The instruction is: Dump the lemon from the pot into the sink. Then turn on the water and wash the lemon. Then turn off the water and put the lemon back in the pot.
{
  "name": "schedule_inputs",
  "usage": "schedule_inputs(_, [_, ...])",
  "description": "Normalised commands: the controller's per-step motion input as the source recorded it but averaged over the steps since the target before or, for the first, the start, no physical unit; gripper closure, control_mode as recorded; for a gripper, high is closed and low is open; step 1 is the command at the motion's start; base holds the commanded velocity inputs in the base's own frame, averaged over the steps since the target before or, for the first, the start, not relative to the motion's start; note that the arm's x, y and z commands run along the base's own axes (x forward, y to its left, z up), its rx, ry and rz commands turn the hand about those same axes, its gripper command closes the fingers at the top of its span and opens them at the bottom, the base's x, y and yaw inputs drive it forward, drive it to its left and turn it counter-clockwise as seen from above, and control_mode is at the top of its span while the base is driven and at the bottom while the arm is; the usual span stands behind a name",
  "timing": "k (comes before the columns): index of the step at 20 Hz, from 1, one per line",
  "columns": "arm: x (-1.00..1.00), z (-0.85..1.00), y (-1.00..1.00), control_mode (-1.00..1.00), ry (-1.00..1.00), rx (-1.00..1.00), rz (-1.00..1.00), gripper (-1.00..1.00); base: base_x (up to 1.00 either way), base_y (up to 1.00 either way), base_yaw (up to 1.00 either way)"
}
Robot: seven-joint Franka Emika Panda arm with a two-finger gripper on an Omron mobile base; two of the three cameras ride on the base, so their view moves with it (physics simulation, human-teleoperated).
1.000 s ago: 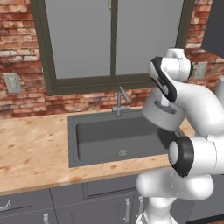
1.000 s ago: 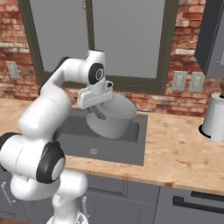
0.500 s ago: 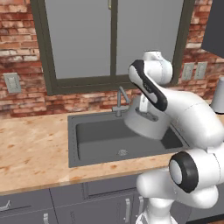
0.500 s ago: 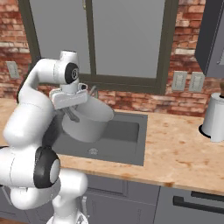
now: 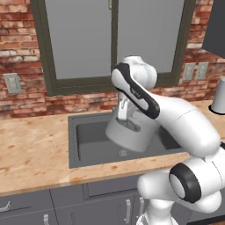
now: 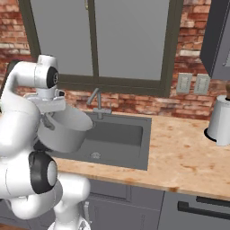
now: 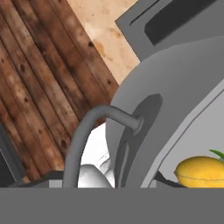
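The arm [image 5: 176,114] is glossy white with rounded, bulbous segments, dark grey bands and black circular joint caps.

The grey pot [image 5: 128,134] hangs tilted above the dark sink [image 5: 90,143] (drain at its 6 o'clock); the yellow lemon [image 7: 200,172] lies inside.

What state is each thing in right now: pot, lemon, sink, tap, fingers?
pot: lifted off the counter, held tilted over the sink
lemon: inside the pot, not dumped yet
sink: dry, no lemon in it
tap: off, no stream
fingers: shut on the pot
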Motion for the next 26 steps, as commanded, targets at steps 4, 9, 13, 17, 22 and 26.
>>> schedule_inputs(4, [-0.17,0.00,0.75,-1.00,0.07,0.06,0.00,1.00,0.00,0.00,0.00])
schedule_inputs(9, [0.08,0.00,0.50,-1.00,0.03,0.11,0.01,1.00,0.00,0.00,0.00])
schedule_inputs(13, [0.63,0.00,0.24,-1.00,0.01,0.17,0.03,1.00,0.00,0.00,0.00])
schedule_inputs(17, [0.94,0.00,0.07,-1.00,0.00,0.20,0.03,1.00,0.00,0.00,0.00])
schedule_inputs(22, [0.96,0.00,0.04,-1.00,0.00,0.20,0.01,1.00,0.00,0.00,0.00])
schedule_inputs(26, [0.76,0.00,0.03,-1.00,0.00,0.20,0.00,1.00,0.00,0.00,0.00])
